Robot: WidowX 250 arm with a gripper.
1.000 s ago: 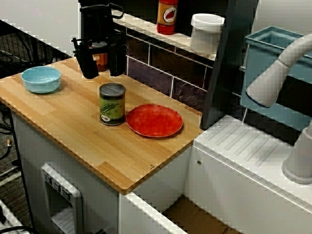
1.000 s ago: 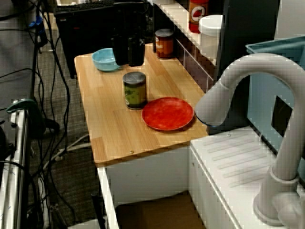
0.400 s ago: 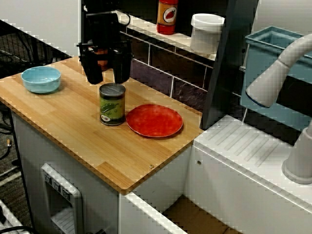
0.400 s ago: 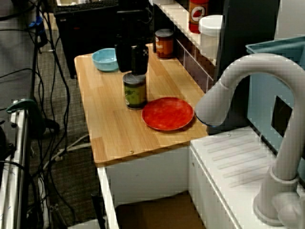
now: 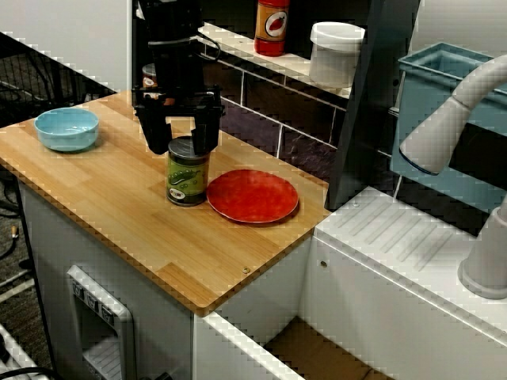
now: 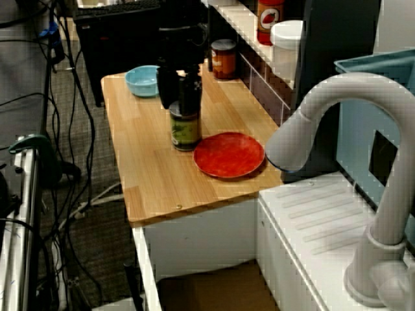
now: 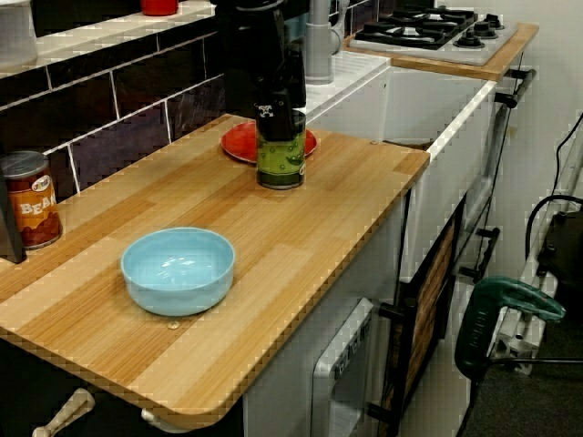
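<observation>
1. The tool (image 5: 181,144) hangs nose-down from the black arm, directly over the green can (image 5: 188,178). Its two fingers stand wide apart, one on each side of the can's top rim.
2. In the view facing the tiled wall, the fingertips reach just below the lid line. The pictures do not show whether the pads touch the can's wall.
3. The green can stands upright on the bench (image 5: 111,206), its long axis vertical and in line with the tool's own axis. It lies straight below the tool, between the fingers rather than off to one side.
4. The view from the bowl end shows the same stacking, with the tool (image 7: 278,114) above the green can (image 7: 280,155). The view from the sink end agrees.
5. The red plate (image 5: 252,196) lies flat just beside the can on the sink side, very close or touching. Nothing lies on it.
6. The blue bowl (image 7: 178,269) sits well apart, near the bench's far end, and is empty.
7. The green can's lid is on, so its contents are hidden.
8. A beans tin (image 7: 29,200) stands against the tiled wall, also shut.
9. On the shelf above are a red bottle (image 5: 272,26) and a lidded white tub (image 5: 336,54), whose contents I cannot see.
</observation>
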